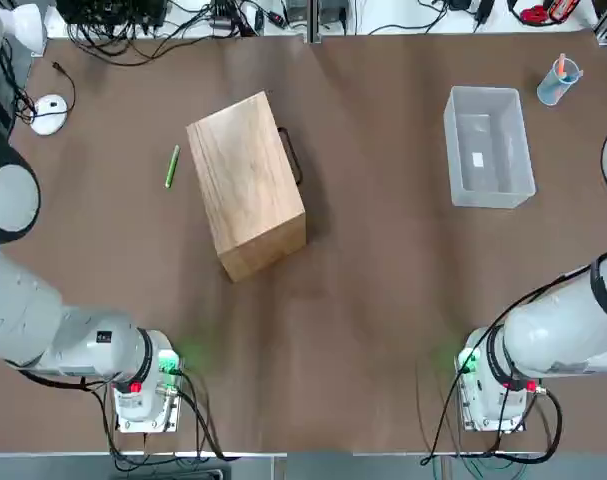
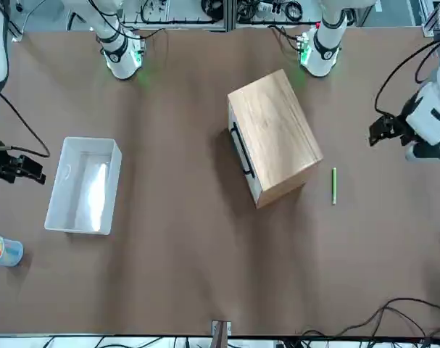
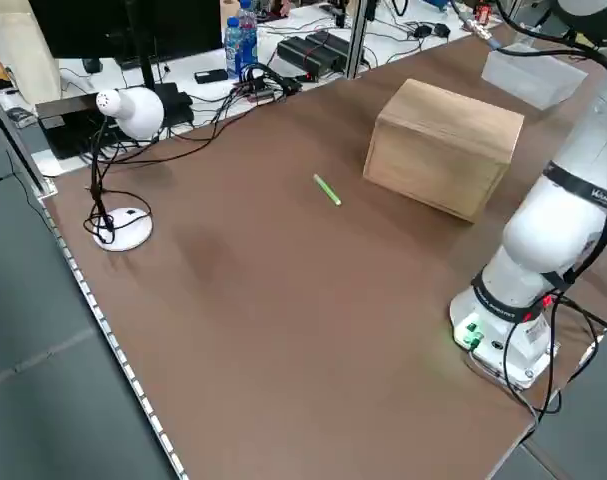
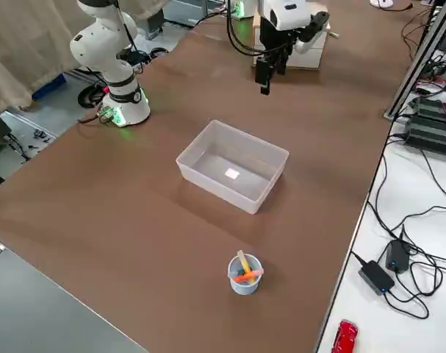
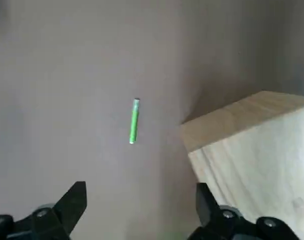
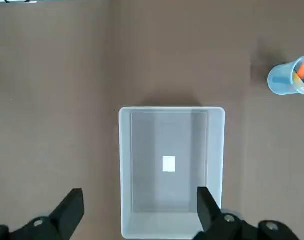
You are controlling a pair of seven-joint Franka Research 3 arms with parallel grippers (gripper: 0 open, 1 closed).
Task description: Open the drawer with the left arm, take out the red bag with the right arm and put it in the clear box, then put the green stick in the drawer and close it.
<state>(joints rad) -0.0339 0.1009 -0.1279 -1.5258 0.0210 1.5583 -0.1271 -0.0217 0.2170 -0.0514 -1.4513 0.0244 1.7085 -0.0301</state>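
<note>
Wooden drawer point(image 1: 291, 155) sits shut in its box as the task begins; both arms wait high, left gripper point(image 5: 136, 210) and right gripper point(image 6: 139, 212) spread empty. Green stick point(image 1: 171, 166) lies beside the box. Next, the left must reach the dark handle point(image 2: 239, 151).

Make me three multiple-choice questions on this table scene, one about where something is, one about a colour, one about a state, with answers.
1. Where does the green stick lie?
A. in the clear box
B. on the table beside the wooden box
C. in the blue cup

2. What colour is the cup?
A. red
B. yellow
C. blue

3. How is the drawer?
A. shut
B. pulled out
C. removed

Answers: B, it lies on the bare table next to the wooden box; C, the cup is pale blue; A, its front sits flush with the box.
</note>
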